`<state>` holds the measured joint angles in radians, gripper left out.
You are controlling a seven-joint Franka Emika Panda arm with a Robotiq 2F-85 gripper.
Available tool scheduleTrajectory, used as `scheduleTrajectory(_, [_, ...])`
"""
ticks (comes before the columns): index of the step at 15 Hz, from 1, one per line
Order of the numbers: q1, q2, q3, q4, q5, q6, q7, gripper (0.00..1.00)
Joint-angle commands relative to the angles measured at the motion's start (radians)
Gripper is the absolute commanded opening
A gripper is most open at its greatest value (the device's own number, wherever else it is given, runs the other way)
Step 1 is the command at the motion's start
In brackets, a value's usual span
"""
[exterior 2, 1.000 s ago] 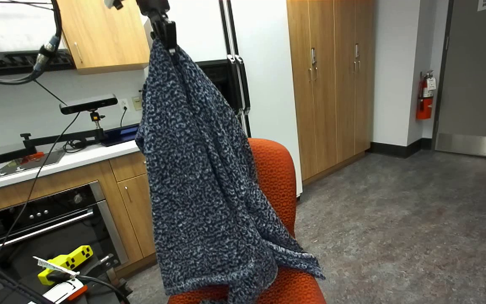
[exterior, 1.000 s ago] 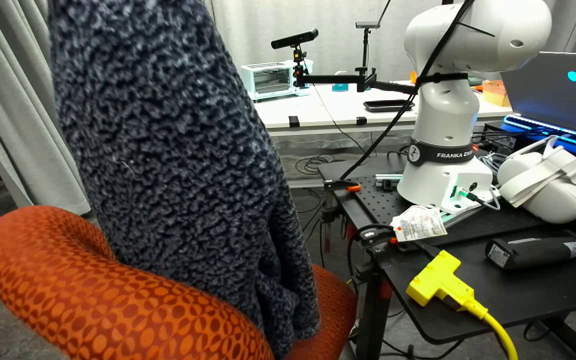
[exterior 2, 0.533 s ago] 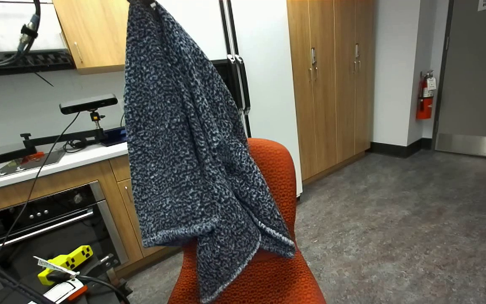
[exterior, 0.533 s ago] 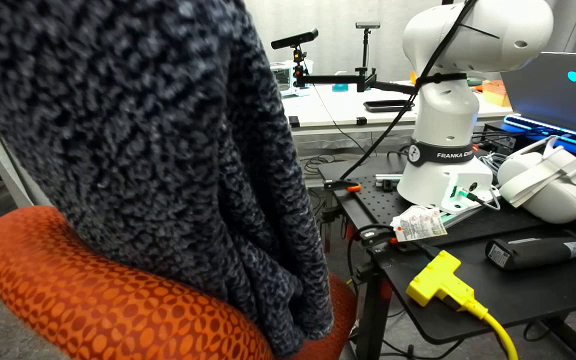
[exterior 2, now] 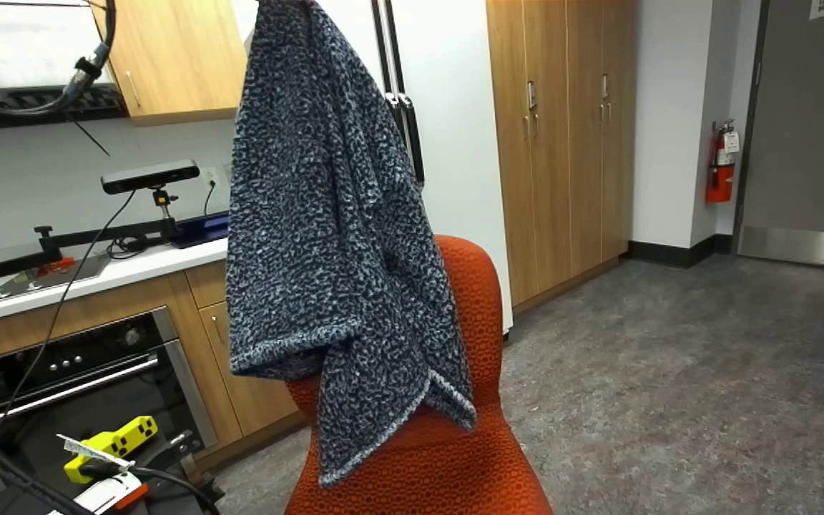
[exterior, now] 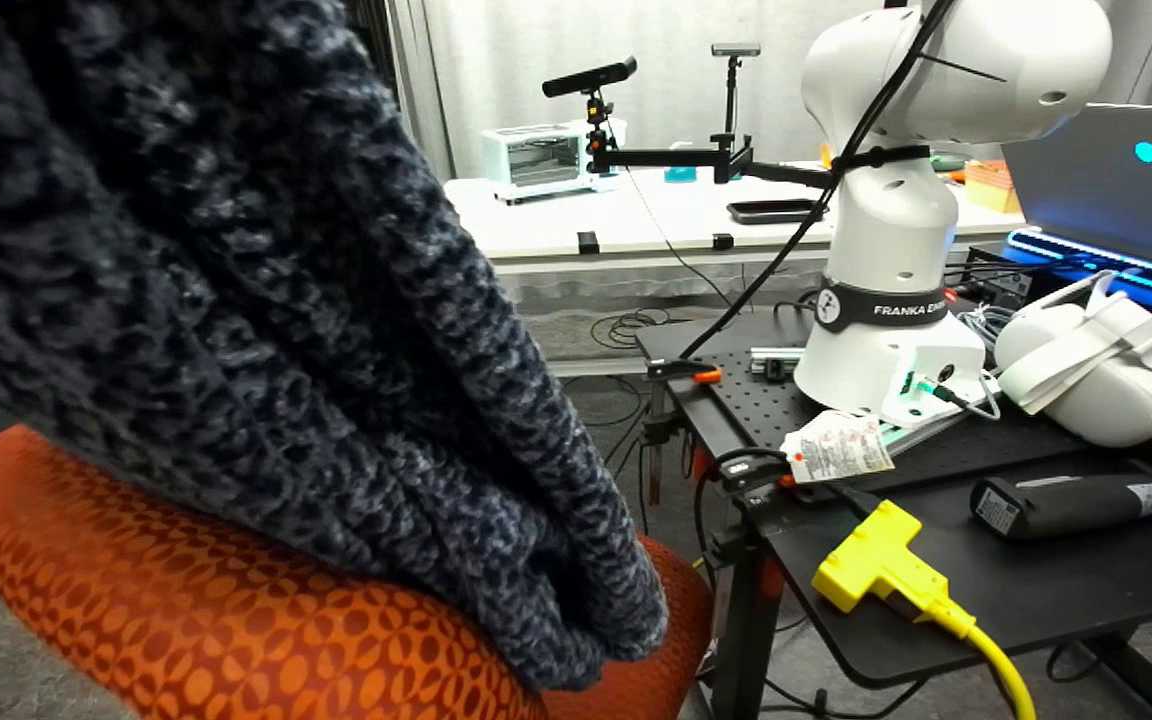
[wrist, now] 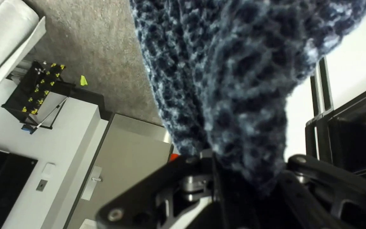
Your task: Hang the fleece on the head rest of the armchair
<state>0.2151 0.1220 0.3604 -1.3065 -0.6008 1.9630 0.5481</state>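
The dark blue-grey fleece (exterior: pixel 266 330) hangs in folds from my gripper (wrist: pixel 249 163). In the wrist view my gripper is shut on a bunched part of the fleece (wrist: pixel 243 89). My gripper is out of view in both exterior views. The orange patterned armchair (exterior: pixel 236 610) stands below; in an exterior view the fleece slants up over the top edge of its back, its lower end on the seat side. In an exterior view the fleece (exterior 2: pixel 340 214) hangs in front of the chair back (exterior 2: pixel 480 307), its lower corner over the seat. Whether it rests on the back cannot be told.
A black table (exterior: pixel 996 600) with the arm's base (exterior: pixel 876 350), a yellow power splitter (exterior: pixel 881 560) and a white headset (exterior: pixel 1096 360) stands beside the chair. A counter (exterior 2: pixel 169 261) with a camera on a mount (exterior 2: pixel 151 177) and a fridge (exterior 2: pixel 455 143) are behind.
My gripper has risen out of view at the top, drawing the fleece up the chair. The hem is higher over the seat, and the fleece's upper part leans further over the back.
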Motion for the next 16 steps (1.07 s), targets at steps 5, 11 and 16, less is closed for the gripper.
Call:
scheduleTrajectory(5, [-0.114,0.271,-0.01,0.098,0.273,0.3,-0.181,0.02])
scheduleTrajectory(11, [-0.16,0.423,0.005,0.035,0.384,0.284,-0.268,0.02])
scheduleTrajectory(16, [-0.086,0.446,-0.153,0.023,0.553,0.233,-0.381,0.38])
